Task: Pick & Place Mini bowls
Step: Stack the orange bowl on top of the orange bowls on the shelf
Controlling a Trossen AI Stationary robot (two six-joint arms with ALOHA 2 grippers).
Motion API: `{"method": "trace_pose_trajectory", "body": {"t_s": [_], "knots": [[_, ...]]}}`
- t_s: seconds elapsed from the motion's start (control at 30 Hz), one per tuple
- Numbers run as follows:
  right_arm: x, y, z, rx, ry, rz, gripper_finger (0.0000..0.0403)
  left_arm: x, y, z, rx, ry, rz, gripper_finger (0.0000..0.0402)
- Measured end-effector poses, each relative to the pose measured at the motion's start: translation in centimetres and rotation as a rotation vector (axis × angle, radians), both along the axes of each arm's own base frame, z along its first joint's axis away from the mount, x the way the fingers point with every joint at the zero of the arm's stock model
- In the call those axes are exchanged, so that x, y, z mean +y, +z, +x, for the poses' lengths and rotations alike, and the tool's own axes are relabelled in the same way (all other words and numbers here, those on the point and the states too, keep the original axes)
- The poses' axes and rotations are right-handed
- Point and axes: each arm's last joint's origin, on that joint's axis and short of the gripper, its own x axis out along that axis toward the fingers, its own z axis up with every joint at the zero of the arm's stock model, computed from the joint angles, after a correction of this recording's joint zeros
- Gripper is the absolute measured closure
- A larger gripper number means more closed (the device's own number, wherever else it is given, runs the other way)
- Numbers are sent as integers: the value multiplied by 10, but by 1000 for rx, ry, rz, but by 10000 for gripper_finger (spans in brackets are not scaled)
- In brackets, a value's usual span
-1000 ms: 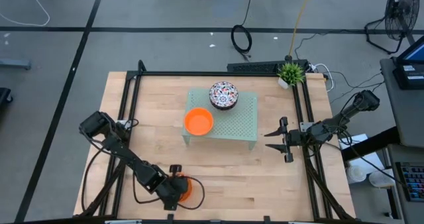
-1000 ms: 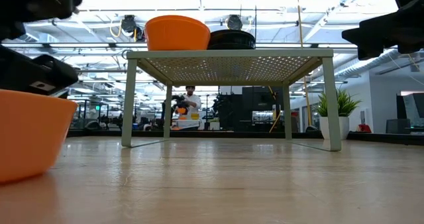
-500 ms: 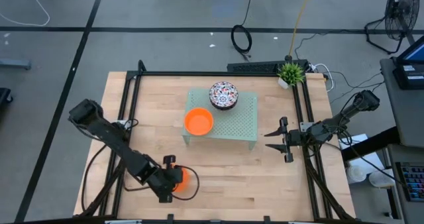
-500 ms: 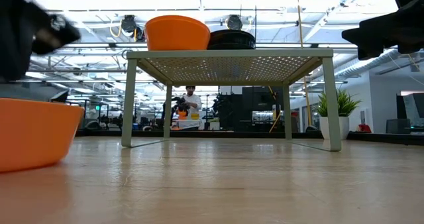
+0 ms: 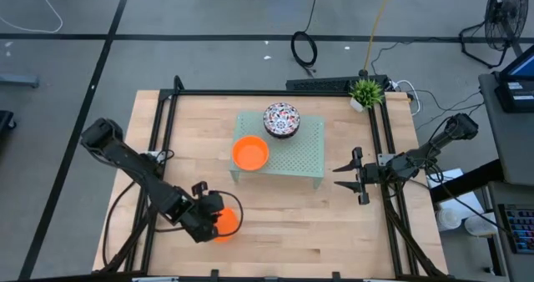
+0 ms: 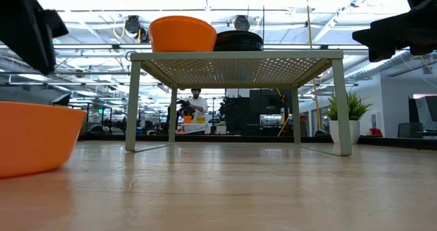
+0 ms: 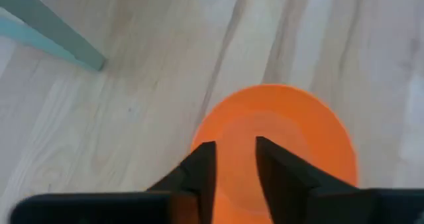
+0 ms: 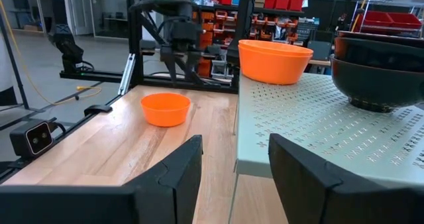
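An orange mini bowl (image 5: 225,224) rests on its base on the wooden table near the front edge, also seen in the low view (image 6: 34,135) and the right wrist view (image 8: 165,108). My left gripper (image 7: 232,151) hangs open just above it (image 5: 204,214), fingers pointing steeply down and clear of the rim. A second orange bowl (image 5: 249,153) and a floral bowl (image 5: 281,119) stand on the pale green rack (image 5: 302,157). My right gripper (image 5: 338,175) waits open and level at the table's right side, facing the rack.
The rack stands mid-table on thin legs (image 6: 134,101); one leg (image 7: 53,32) is close to my left gripper. A small potted plant (image 5: 365,90) is at the far right corner. Black frame rails (image 5: 163,140) run along the table's sides. A person (image 6: 196,108) stands far behind.
My left gripper has risen off the orange bowl at the table's front and drifted toward the far edge, rolling as it went. The bowl first shifted a little toward the far edge, then settled on the table and stayed there.
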Motion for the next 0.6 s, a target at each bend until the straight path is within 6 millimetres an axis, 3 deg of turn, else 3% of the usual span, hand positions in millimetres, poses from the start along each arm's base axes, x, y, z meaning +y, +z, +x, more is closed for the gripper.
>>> {"method": "trace_pose_trajectory", "body": {"t_s": [0.3,0.43,0.6], "knots": [[0,0,0,0,0,0,242,3,-4,2,36,-46,32,169],[0,0,0,0,0,0,242,3,-7,-1,67,-35,46,152],[0,0,0,0,0,0,242,8,-30,-7,142,1,38,159]]}}
